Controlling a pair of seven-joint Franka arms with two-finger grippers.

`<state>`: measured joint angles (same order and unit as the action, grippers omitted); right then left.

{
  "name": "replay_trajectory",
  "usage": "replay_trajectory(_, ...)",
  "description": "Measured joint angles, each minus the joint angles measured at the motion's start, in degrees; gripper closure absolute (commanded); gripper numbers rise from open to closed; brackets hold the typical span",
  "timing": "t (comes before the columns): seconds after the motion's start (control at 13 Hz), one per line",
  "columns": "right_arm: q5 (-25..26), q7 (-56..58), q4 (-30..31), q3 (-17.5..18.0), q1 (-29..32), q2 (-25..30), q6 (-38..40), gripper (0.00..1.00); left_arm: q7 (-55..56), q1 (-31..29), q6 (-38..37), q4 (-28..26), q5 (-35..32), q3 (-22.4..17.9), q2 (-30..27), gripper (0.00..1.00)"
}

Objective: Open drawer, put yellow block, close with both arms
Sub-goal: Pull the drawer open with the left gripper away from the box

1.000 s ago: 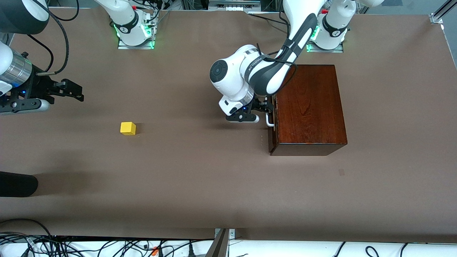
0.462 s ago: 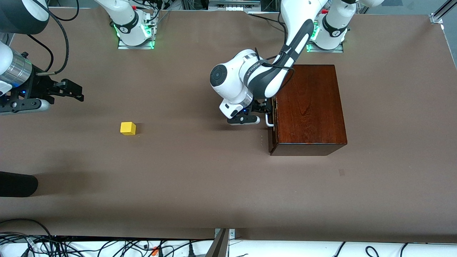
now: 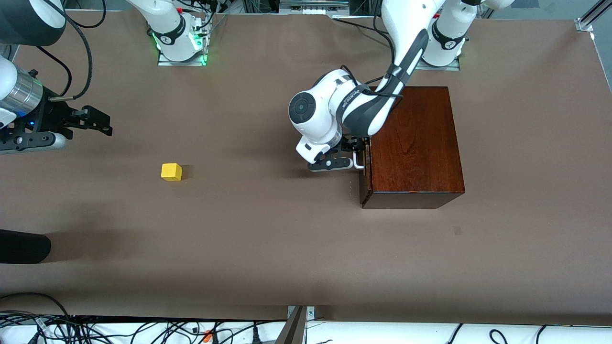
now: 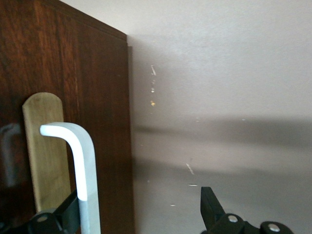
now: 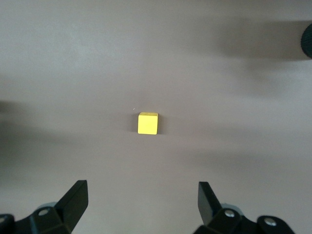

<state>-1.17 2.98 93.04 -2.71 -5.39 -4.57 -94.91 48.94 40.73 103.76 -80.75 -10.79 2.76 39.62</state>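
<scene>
Now I see left end effector (image 3: 354, 154) spread wide at drawer (image 3: 366, 162) handle (image 4: 78, 161), one finger (image 4: 61, 214) past bar: closing crooked risks slipping off. Right end effector (image 5: 141, 204) waits wide over yellow block (image 3: 171, 171).

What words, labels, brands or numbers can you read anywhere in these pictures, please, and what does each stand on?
No text can be read with certainty.
Grey lettering on the left arm's wrist: too small to read.
Round marks on the black bands of both arm bases: too small to read.
Wooden box, handle and yellow block: no writing visible.
</scene>
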Motion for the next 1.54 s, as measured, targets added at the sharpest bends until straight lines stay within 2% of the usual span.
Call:
replay_trajectory(0.77,0.00,0.00,0.00,0.00,0.00,0.00,0.00,0.00,0.04,1.05,7.28,0.75,4.50,0.49,-0.35,0.00)
replay_trajectory(1.54,0.00,0.00,0.00,0.00,0.00,0.00,0.00,0.00,0.97,2.53,7.99,3.14,4.54,0.50,0.71,0.00)
